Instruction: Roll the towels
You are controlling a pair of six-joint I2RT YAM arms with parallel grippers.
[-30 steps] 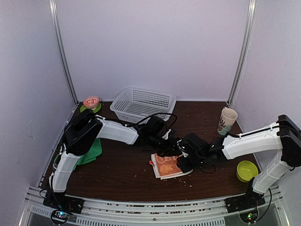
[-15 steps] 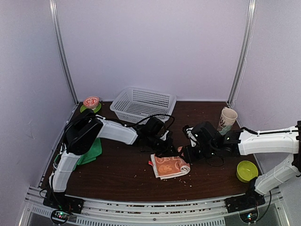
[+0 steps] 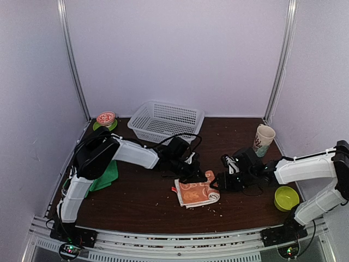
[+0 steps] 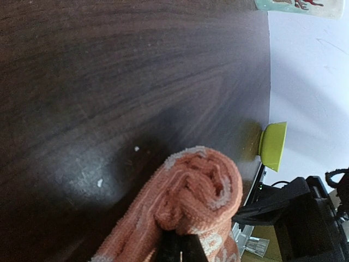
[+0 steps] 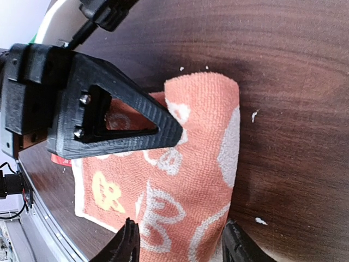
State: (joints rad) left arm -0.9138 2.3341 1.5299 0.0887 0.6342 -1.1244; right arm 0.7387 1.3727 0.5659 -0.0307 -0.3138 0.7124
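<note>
From above, you see the left gripper (image 3: 200,177) at the far edge of the orange towel (image 3: 196,194). The green towel (image 3: 106,176) lies half hidden under its arm. In the left wrist view its fingers (image 4: 182,250), mostly cut off, pinch the rolled end. In the right wrist view the right gripper (image 5: 181,245) stands spread, with the towel just ahead.

By the counter's left edge, the left arm (image 3: 131,152) partly hides the green towel (image 3: 106,176). In the left wrist view the orange towel (image 4: 191,191) runs off the bottom edge and buries the tips of the left claw (image 4: 181,250), whose grip cannot be told. The top edge crops the cup (image 4: 294,4).
</note>
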